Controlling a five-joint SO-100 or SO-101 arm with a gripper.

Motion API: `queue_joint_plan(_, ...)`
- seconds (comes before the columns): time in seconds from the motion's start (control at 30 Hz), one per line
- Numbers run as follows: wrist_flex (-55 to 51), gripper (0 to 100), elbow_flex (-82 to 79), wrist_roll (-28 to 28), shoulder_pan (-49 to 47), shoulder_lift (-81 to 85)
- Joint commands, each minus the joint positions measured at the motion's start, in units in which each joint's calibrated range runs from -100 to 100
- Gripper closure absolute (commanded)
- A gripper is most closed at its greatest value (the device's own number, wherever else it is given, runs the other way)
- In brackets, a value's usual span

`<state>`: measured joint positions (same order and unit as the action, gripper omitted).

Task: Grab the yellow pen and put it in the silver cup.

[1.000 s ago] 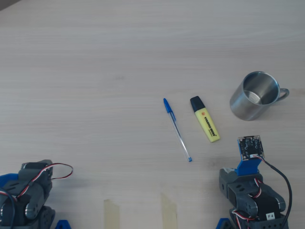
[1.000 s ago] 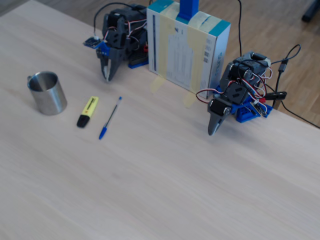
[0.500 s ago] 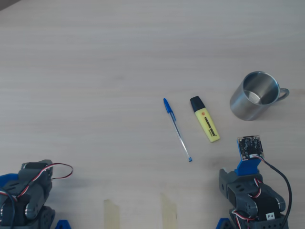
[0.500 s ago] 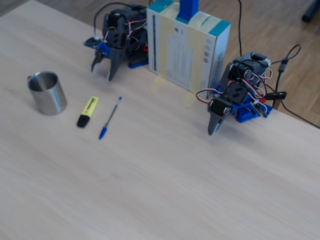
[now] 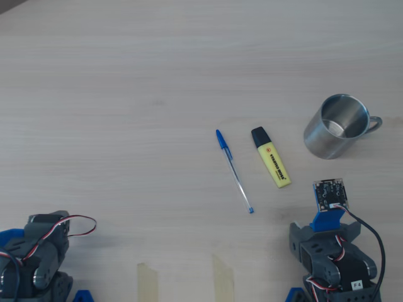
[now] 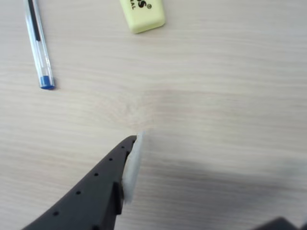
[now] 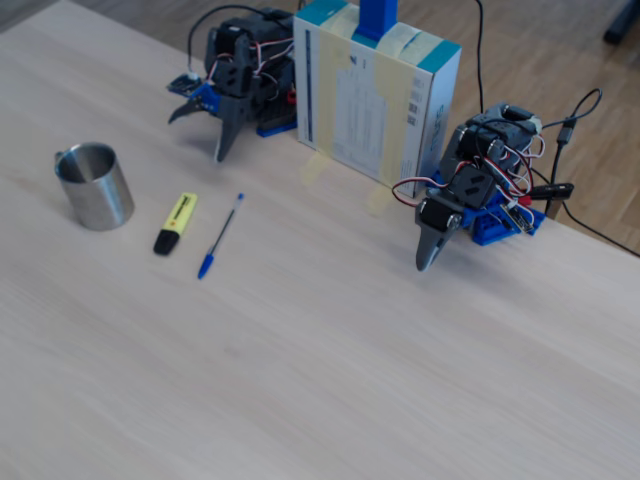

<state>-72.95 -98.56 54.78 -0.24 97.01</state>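
Observation:
The yellow pen (image 5: 271, 165) lies flat on the wooden table with its black cap pointing away from the arm; it also shows in the fixed view (image 7: 176, 222). Only its yellow tail end (image 6: 143, 17) shows at the top of the wrist view. The silver cup (image 5: 336, 126) stands upright and empty to its right in the overhead view, and it also shows in the fixed view (image 7: 95, 186). My gripper (image 6: 208, 179) is open and empty, hovering over bare table short of the yellow pen. In the fixed view the gripper (image 7: 197, 137) hangs by its base, jaws apart.
A thin blue-capped ballpoint pen (image 5: 234, 171) lies just left of the yellow pen. A second arm (image 5: 34, 259) sits folded at the lower left. A tall box (image 7: 375, 90) stands between the two arms. Two tape strips (image 5: 221, 277) lie near the table's front edge.

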Motion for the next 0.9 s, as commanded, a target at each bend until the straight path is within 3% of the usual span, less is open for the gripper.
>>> queue_joint_plan(0.0, -0.1, 45, 5.9, 0.2, -1.6, -5.5)
queue_joint_plan(0.37, 0.9, 45, 27.5, 0.2, -4.6, -37.7)
queue_joint_plan(0.87, 25.1, 45, 42.9, -0.3, -11.7, -66.1)
